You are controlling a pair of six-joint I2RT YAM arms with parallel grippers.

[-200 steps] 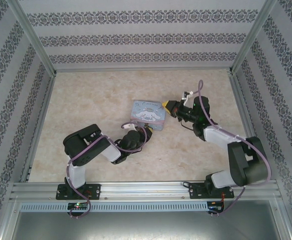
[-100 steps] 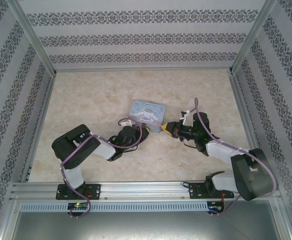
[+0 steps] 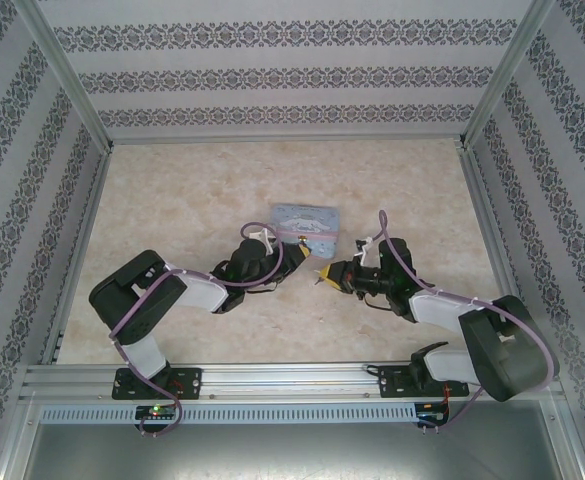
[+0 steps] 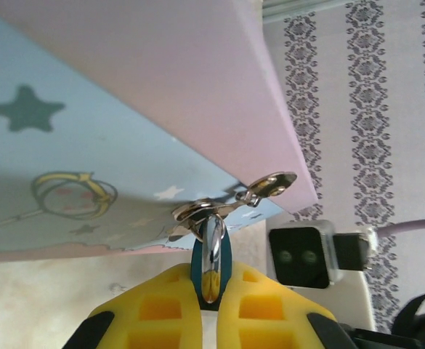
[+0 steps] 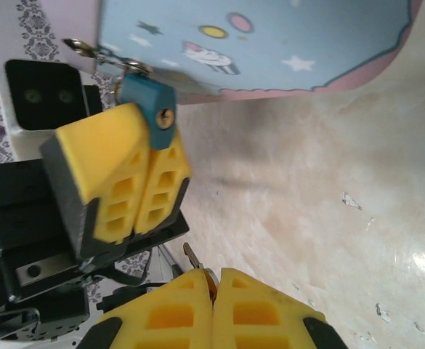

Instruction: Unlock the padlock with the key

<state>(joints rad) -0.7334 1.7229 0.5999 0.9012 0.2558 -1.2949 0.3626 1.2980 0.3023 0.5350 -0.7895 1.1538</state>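
Right wrist: left gripper (image 5: 149, 142) clamped on padlock (image 5: 145, 98), keyhole (image 5: 166, 118) visible; right gripper (image 5: 213, 280) clamped on key (image 5: 191, 257); left wrist: shackle (image 4: 212, 247).

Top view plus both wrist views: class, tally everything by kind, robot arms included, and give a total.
Robot arms: 2, left arm and right arm
Tin: 1
Padlock: 1
Key: 1
Total: 5
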